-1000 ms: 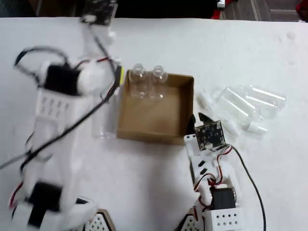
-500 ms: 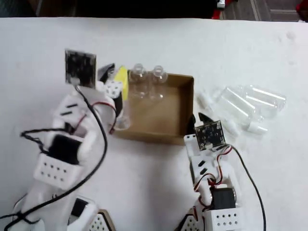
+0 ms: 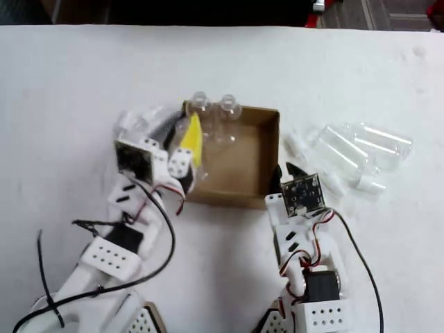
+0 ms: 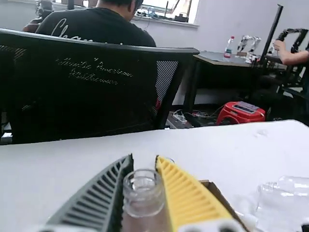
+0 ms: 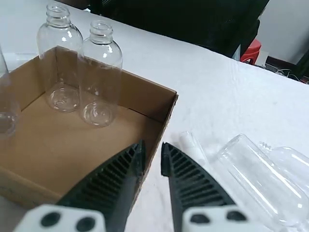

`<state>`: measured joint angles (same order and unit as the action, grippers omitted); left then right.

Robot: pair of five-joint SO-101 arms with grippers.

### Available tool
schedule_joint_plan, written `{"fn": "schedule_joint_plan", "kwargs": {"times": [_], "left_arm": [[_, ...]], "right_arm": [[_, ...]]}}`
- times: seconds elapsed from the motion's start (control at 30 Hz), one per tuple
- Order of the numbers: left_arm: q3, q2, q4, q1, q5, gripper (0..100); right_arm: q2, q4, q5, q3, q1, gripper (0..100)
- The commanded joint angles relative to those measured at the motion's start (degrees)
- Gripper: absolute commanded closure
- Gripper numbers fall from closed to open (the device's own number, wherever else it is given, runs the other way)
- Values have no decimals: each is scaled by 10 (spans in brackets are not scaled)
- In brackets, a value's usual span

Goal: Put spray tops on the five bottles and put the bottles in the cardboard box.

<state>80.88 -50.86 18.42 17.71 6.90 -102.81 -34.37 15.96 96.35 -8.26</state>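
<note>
Where the white tabletop [image 3: 69, 83] carries the work, the cardboard box [image 3: 271, 149] stands open near its middle. Two clear bottles [image 5: 60, 63] [image 5: 99, 77] stand upright side by side inside it against the far wall, both with bare necks. The box floor in front of them shows bare cardboard.

The left gripper [image 4: 144, 159] is at the box's left wall, near the far corner. Its grey and yellow fingers [image 4: 186, 193] are clamped on either side of the neck of a third bottle [image 4: 143, 193], which stands upright and uncapped. Whether its base is inside the box cannot be told.

The right gripper [image 5: 152, 145] sits low just outside the box's near right corner. Its fingers are parted by a narrow gap with nothing between them.

Further right, well apart from the box, two more bottles [image 3: 340, 149] [image 3: 381, 142] lie on their sides, touching. Small white spray tops [image 3: 368, 184] [image 3: 295, 142] lie beside them, one between the box wall and the nearer bottle.
</note>
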Motion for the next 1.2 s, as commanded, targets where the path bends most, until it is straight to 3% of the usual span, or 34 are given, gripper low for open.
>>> {"fn": "schedule_joint_plan", "kwargs": {"times": [0.0, 0.37, 0.8, 1.17], "left_arm": [[17, -18, 43, 19, -39, 980], [19, 47, 97, 16, -41, 980], [-31, 349, 373, 0, -14, 980], [-30, 385, 381, -1, -55, 976]], "right_arm": [[0, 2, 7, 5, 3, 956], [1, 0, 7, 5, 3, 956], [1, 1, 7, 5, 3, 956], [1, 1, 7, 5, 3, 956]]}}
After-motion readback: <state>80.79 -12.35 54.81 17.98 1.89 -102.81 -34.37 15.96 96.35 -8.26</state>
